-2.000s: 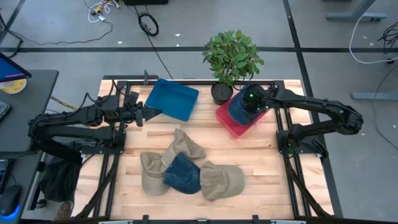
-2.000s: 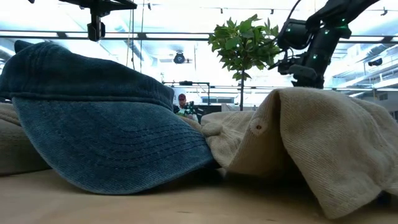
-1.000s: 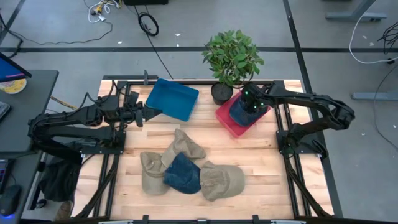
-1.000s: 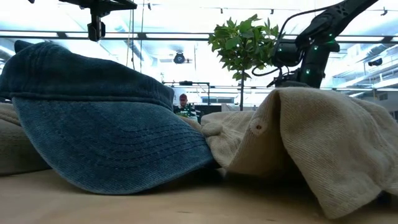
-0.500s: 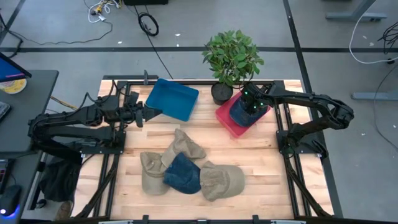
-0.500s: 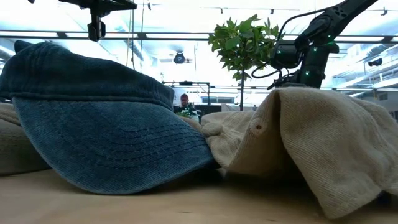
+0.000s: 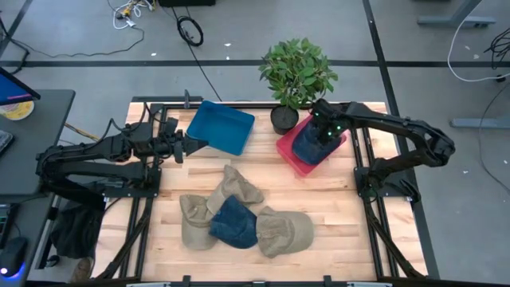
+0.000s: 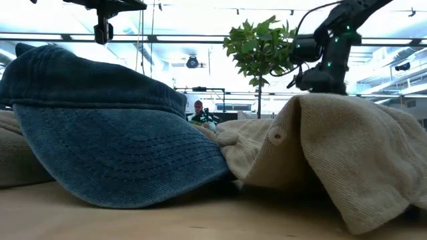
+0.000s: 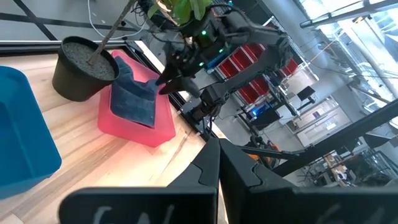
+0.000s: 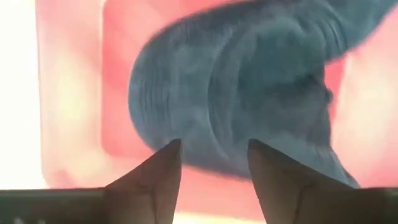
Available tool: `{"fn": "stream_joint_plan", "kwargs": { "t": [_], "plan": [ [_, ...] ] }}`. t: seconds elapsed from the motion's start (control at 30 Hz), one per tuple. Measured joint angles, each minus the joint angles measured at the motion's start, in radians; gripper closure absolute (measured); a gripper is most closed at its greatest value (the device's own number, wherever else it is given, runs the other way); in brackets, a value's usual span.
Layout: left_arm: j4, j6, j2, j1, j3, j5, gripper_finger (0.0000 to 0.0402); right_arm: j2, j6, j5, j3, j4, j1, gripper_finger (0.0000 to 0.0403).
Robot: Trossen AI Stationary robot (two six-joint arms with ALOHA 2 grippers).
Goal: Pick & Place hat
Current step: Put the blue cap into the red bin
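High view shows a blue hat (image 7: 309, 142) lying in the red bin (image 7: 288, 150) by the plant pot (image 7: 283, 119), at the far right of the table (image 7: 343, 207). The hat is dark blue with fine ribbed cloth, and it is crumpled. The right gripper (image 7: 323, 127) hangs just over it. In the right wrist view its fingers (image 10: 158, 171) are spread apart with nothing between them, and the hat fills the space past them. The hat's brim is hard to make out, so I cannot tell for sure which way it points; its long side seems to run from the pot toward the bin's near corner.

The left gripper (image 7: 191, 144) waits beside the blue tray (image 7: 223, 127), fingers pressed together. Three tan hats (image 7: 237, 187) and another blue one (image 7: 233, 223) sit in a pile mid-table.
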Motion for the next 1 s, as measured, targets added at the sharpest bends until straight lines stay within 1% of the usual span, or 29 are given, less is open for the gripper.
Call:
{"fn": "stream_joint_plan", "kwargs": {
  "t": [0.1, 0.2, 0.33, 0.43, 0.53, 0.67, 0.77, 0.83, 0.9, 1.0],
  "plan": [
    [-0.001, 0.000, 0.000, 0.000, 0.000, 0.000, 0.0396, -0.056, 0.000, 0.000, 0.047, -0.068, 0.027, 0.0219],
    [-0.001, -0.007, 0.000, 0.000, 0.000, 0.001, 0.0396, -0.124, 0.050, -0.003, 0.062, -0.131, 0.054, 0.0232],
    [-0.022, -0.080, 0.000, 0.000, 0.000, 0.040, 0.0392, -0.238, 0.170, -0.007, 0.066, -0.218, 0.113, 0.0248],
    [-0.073, -0.114, 0.000, -0.006, 0.000, 0.075, 0.0372, -0.327, 0.288, -0.014, 0.066, -0.211, 0.201, 0.0257],
    [-0.130, -0.144, 0.008, -0.017, 0.000, 0.081, 0.0340, -0.396, 0.419, -0.026, 0.066, -0.143, 0.296, 0.0263],
    [-0.152, -0.162, 0.024, -0.028, 0.000, 0.081, 0.0290, -0.440, 0.556, -0.013, 0.066, -0.039, 0.409, 0.0266],
    [-0.153, -0.181, 0.049, -0.040, 0.000, 0.091, 0.0249, -0.439, 0.607, 0.003, 0.066, 0.068, 0.488, 0.0266],
    [-0.151, -0.213, 0.081, -0.055, 0.000, 0.092, 0.0219, -0.431, 0.630, 0.005, 0.066, 0.152, 0.543, 0.0266],
    [-0.153, -0.214, 0.120, -0.083, 0.000, 0.098, 0.0192, -0.420, 0.644, 0.010, 0.066, 0.242, 0.600, 0.0266],
    [-0.151, -0.207, 0.191, -0.136, 0.000, 0.101, 0.0158, -0.400, 0.651, 0.069, 0.066, 0.356, 0.677, 0.0266]
  ]
}}
